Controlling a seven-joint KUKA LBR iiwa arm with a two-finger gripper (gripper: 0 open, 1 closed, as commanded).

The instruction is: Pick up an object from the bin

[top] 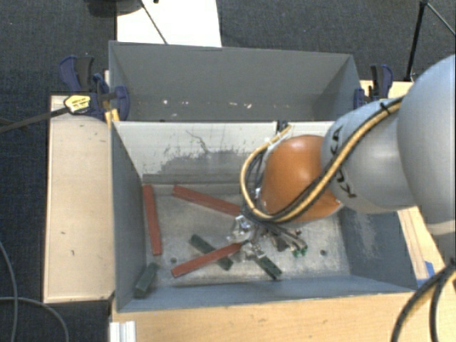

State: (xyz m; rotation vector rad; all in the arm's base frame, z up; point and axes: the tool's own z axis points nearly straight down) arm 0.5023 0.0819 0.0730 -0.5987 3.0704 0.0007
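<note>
Gripper (pixel 249 242) of a KUKA arm sits low in the grey bin (pixel 132 191), near the middle of its front edge, under the wrist's orange cover (pixel 296 177). Whether it is open or shut on anything cannot be told from this angle.

Just beneath the gripper lies the right end of a long red-brown stick (pixel 206 258), which slants away toward the front left corner. A dark green bar (pixel 211 249) crosses that stick. A second dark green bar (pixel 269 266) lies just beside the gripper, on the front-edge side. Well apart are another red-brown stick (pixel 206 200) nearer the back wall, a third (pixel 152 219) along the left wall and a dark green block (pixel 146 280) in the front left corner.

The slanted stick looks the likeliest pick. A sound grasp would close across its narrow width, not along its length, and stay clear of both green bars so that neither is pinched with it. Held by one end, a long stick is apt to droop or swing. A firm closure and a straight, level lift, clear of the front wall, would serve best.
</note>
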